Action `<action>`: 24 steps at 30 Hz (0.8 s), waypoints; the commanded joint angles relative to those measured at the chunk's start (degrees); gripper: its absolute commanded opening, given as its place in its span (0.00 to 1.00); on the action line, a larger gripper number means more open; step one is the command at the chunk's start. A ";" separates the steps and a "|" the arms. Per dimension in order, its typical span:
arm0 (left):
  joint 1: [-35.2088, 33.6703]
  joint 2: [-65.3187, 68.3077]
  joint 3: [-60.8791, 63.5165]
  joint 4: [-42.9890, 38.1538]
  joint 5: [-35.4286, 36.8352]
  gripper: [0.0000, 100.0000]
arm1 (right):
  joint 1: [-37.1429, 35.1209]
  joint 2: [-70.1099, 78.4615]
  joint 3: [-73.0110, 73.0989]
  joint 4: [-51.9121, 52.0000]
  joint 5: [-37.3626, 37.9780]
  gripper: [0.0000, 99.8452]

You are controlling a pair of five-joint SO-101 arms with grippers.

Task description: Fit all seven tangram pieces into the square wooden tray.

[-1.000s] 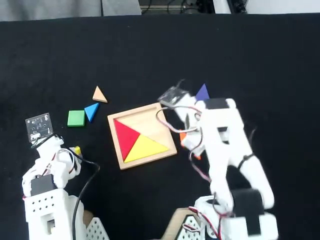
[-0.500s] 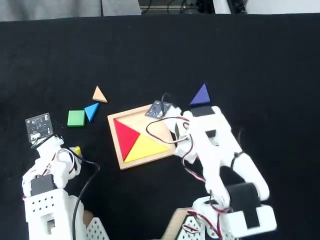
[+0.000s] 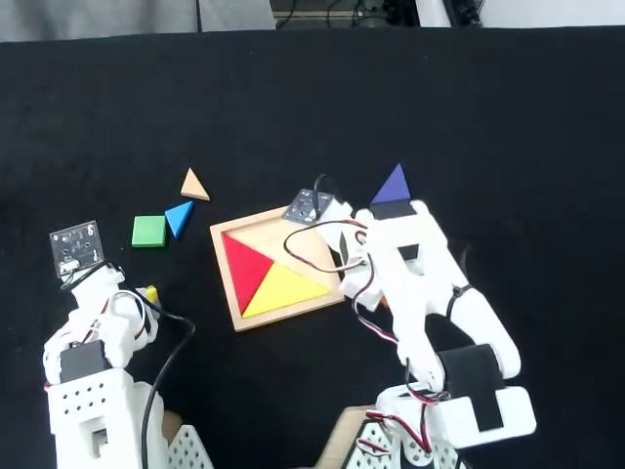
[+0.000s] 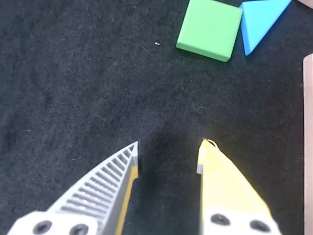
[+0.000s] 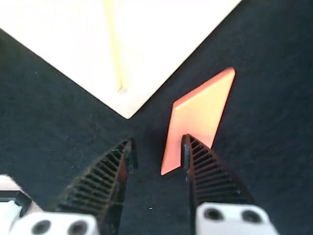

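The square wooden tray [image 3: 314,241] lies mid-table and holds a red triangle [image 3: 247,267] and a yellow triangle [image 3: 284,287]. My right arm [image 3: 410,264] hangs over the tray's right corner. In the right wrist view my right gripper [image 5: 157,147] is open, just off the tray corner [image 5: 128,93]. The near tip of an orange parallelogram [image 5: 200,115] lies between its fingers, close to one of them. A purple triangle [image 3: 394,184] lies beyond the arm. To the tray's left are a tan triangle [image 3: 194,184], a blue triangle [image 3: 179,217] and a green square [image 3: 148,231]. My left gripper [image 4: 168,152] is open over bare cloth.
Black cloth covers the table. My left arm [image 3: 93,332] sits at the near left, short of the green square [image 4: 209,29] and blue triangle [image 4: 261,19]. The table's far quarter is bare cloth.
My right arm has swung left and lowered toward the tray's right corner, uncovering the purple triangle. The left arm and the loose pieces have not moved.
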 commanded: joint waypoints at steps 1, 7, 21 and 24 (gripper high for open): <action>0.75 -0.44 -0.48 -0.88 -0.35 0.21 | -0.53 0.92 -2.33 -1.14 0.09 0.17; 0.75 -0.44 -0.48 -0.88 -0.35 0.21 | -0.26 1.36 -3.12 -1.32 0.18 0.26; 0.75 -0.44 -0.48 -0.88 -0.35 0.21 | 2.55 1.54 -2.95 -3.52 1.49 0.24; 0.75 -0.44 -0.48 -0.88 -0.35 0.21 | 2.55 1.54 -2.86 -3.25 2.37 0.24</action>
